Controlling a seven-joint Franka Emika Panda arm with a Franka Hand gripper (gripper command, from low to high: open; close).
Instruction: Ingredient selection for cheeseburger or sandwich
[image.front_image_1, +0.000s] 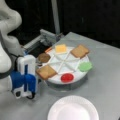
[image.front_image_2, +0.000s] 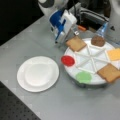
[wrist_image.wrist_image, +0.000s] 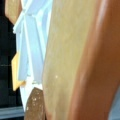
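Observation:
A round white divided tray holds the ingredients. In both front views I see two tan bread slices, a yellow cheese square, a brown patty, a red disc and a green piece. My blue and white gripper is right beside the near bread slice. That bread slice fills the wrist view, with the patty and cheese behind it. No stacked sandwich shows.
An empty round white plate lies on the grey table, apart from the tray. A grey metal frame and an upright post stand behind the tray.

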